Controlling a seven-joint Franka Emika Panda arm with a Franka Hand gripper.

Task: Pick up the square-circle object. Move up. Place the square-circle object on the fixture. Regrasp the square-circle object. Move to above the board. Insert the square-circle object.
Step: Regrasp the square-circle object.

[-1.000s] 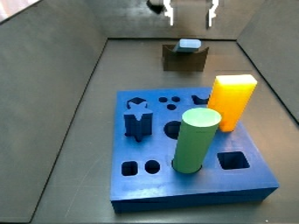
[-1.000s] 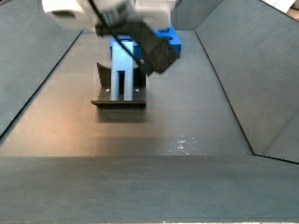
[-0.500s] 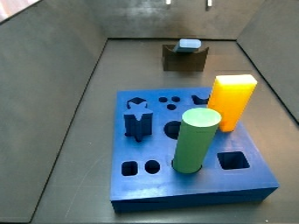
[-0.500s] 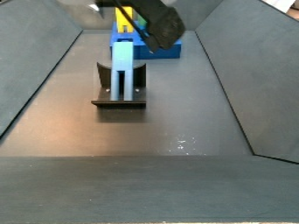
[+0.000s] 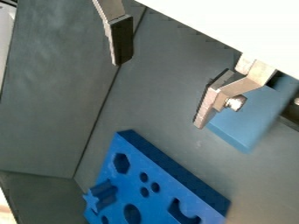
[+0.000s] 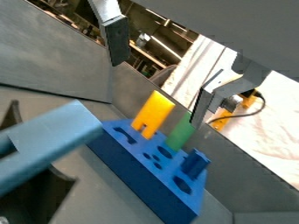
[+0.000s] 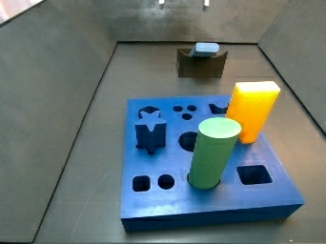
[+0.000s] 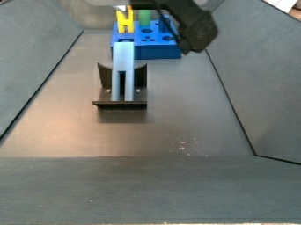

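Wrist views: two flat silver finger plates with dark pads (image 5: 117, 39) standing wide apart, nothing between them. Gripper (image 5: 162, 74) high above the dark grey counter (image 5: 59, 96). Below, corner of the large bright-blue square board with shaped cut-outs (image 5: 140, 188); pale grey-blue bar, the square-circle object (image 5: 251, 122), showing past one finger. In a wrist view, same spread plates, gripper (image 6: 160, 77) empty; board (image 6: 152, 162) seen edge-on with orange-yellow square block (image 6: 152, 112) and green cylinder (image 6: 179, 136) standing on it; blurred pale-blue bar (image 6: 41, 149) close to the lens.

Side view: only the fingertips of the gripper (image 7: 185, 3) visible at the upper edge, apart. Small dark olive-brown notched fixture (image 7: 200, 64) at the far end of the counter (image 7: 95, 124), square-circle object (image 7: 205, 48) resting in its top, clear of the jaws. Board (image 7: 211, 191) nearer, carrying tall green cylinder (image 7: 213, 152) and orange-yellow block (image 7: 253, 110).

Side view, opposite end: fixture (image 8: 121, 97) in the foreground, square-circle object (image 8: 122, 66) leaning at a slant on it. Board (image 8: 150, 44) behind. Dark wrist body of the gripper (image 8: 194, 26) blurred overhead; jaws not discernible here.
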